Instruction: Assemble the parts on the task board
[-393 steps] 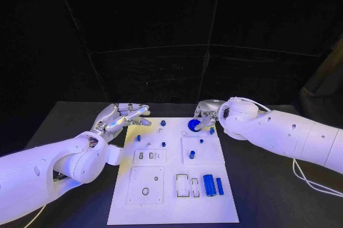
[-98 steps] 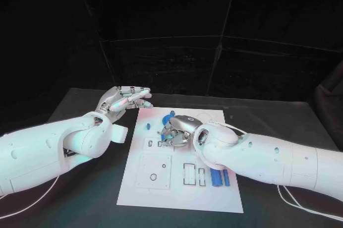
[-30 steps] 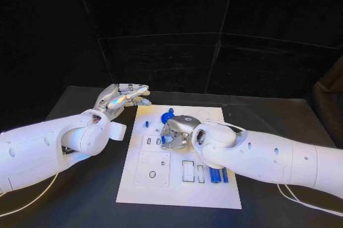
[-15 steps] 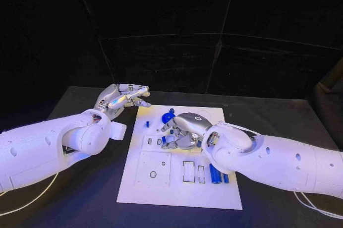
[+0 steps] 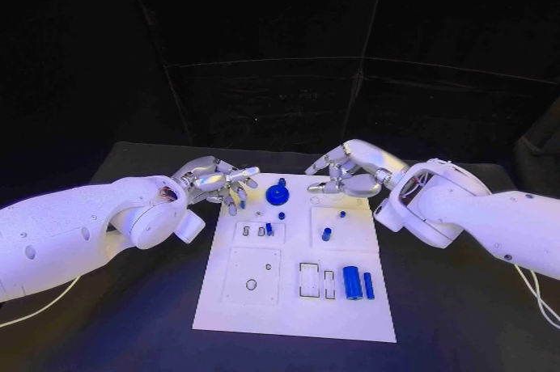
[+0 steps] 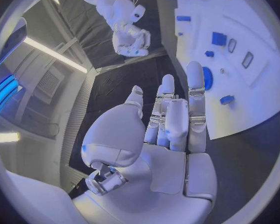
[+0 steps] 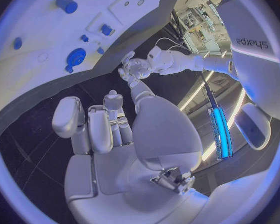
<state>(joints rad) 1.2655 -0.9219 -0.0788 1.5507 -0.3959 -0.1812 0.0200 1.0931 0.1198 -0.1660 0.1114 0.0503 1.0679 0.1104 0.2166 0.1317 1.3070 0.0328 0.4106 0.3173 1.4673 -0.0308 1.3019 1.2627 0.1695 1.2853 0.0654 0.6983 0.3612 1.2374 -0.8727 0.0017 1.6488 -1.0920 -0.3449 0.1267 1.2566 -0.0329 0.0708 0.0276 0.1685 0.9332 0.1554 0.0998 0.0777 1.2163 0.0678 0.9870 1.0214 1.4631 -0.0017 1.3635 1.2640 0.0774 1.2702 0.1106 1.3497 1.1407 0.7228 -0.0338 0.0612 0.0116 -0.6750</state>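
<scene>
Several blue parts lie loose on the task board, much assembly seemingly left; left hand and right hand empty, fingers apart.

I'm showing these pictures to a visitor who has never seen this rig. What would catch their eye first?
Probably the long white task board lying in the middle of the black table, dotted with small blue parts, most boldly a round blue disc near its far end. Next, the two silver hands hovering over that far end: the left hand and the right hand, both holding nothing.
</scene>
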